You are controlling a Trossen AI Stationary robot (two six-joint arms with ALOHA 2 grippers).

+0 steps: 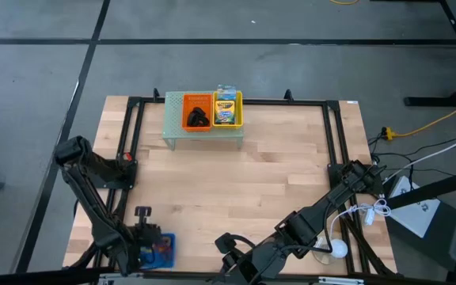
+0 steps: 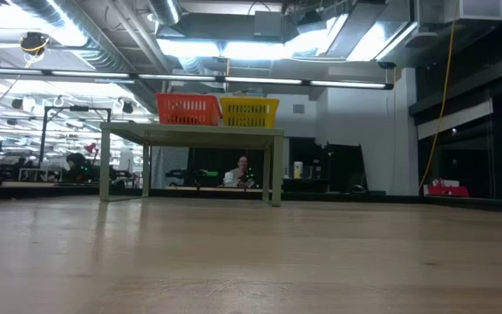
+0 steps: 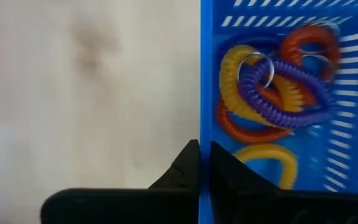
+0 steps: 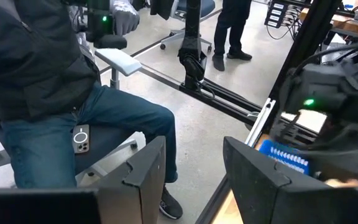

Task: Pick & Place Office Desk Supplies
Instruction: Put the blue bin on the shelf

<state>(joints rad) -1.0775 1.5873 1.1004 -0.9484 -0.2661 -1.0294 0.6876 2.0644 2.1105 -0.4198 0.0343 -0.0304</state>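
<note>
Left gripper [image 3: 204, 163] clamped shut on the wall of the blue basket [image 3: 206, 74], one finger on each side of it, as seen only from the left wrist. Just past the fingertips, inside the basket: a heap of coiled rings, a yellow ring [image 3: 267, 155] nearest, then an orange ring [image 3: 247, 129], a purple ring [image 3: 288, 93] lying across the pile, another orange one at the far side. From above, the same basket [image 1: 167, 245] visible only as a blue patch under the left gripper [image 1: 142, 237] at the table's near left edge, contents not readable there.

Right gripper [image 1: 229, 252] parked high at the near edge, to the right of the left one, well apart from the basket. Fingers parted and empty in the right wrist view [image 4: 191, 174], pointing off the table toward a seated person in jeans [image 4: 73, 124]; blue basket [image 4: 284, 158] glimpsed beside the left arm's dark bulk.

Far across the table from both grippers: pale green riser [image 1: 203, 131] carrying an orange basket [image 1: 187, 103] with dark clips [image 1: 199, 117] inside, and touching it a yellow basket [image 1: 239, 111] holding a crayon box [image 1: 225, 111]. From table height only the riser [image 2: 190, 133] and the two basket walls [image 2: 186, 109] [image 2: 249, 112] showing, contents hidden; neither gripper in that view.
</note>
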